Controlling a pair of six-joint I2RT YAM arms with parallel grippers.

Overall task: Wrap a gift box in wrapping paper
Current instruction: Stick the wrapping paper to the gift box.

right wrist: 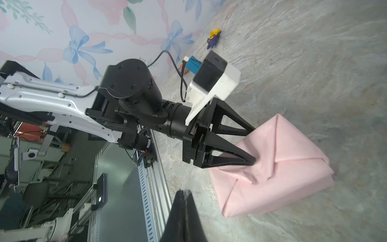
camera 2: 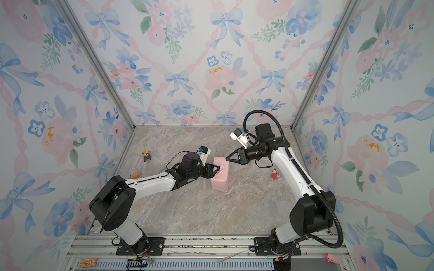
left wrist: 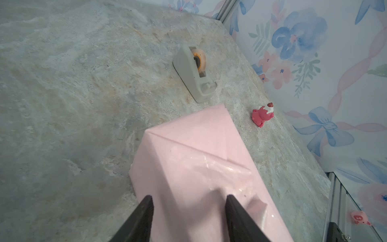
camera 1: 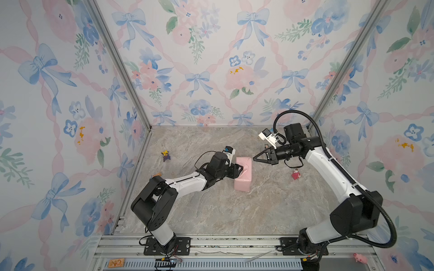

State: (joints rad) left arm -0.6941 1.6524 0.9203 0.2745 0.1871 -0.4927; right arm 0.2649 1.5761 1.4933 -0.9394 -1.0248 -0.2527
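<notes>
Starting at the front rail, a pink pig toy (camera 1: pixel 360 258) lay at about 5 o'clock of the scene in both top views, off the marble-patterned table (camera 1: pixel 211 211). Near the middle of the table sat the wrapping paper (camera 1: pixel 244 183), pale pink side out. It was folded into a box-shaped parcel with the gift box wholly covered inside it.

The left gripper (right wrist: pixel 254 145) reached in from the parcel's 9 o'clock. Its jaws stood partly spread, and both fingertips (right wrist: pixel 252 160) lay against the folded face where the triangular flaps met, rather than closing around it. A strip of clear tape (left wrist: pixel 219 169) shone on that face.

At the parcel's 3 o'clock, well apart from it, stood a small red figure (camera 1: pixel 296 174). The right gripper (camera 1: pixel 254 159) was pinched fully together, likely on a thin piece of tape. Its tip pointed at the parcel's 1 o'clock corner, just beside it, with a gap showing in the right wrist view.

Farther off at 10 o'clock lay a purple and yellow figure (camera 1: pixel 166 156). A grey tape dispenser (left wrist: pixel 192 73) showed in full only in the left wrist view, on the table beyond the parcel and near the red figure.
</notes>
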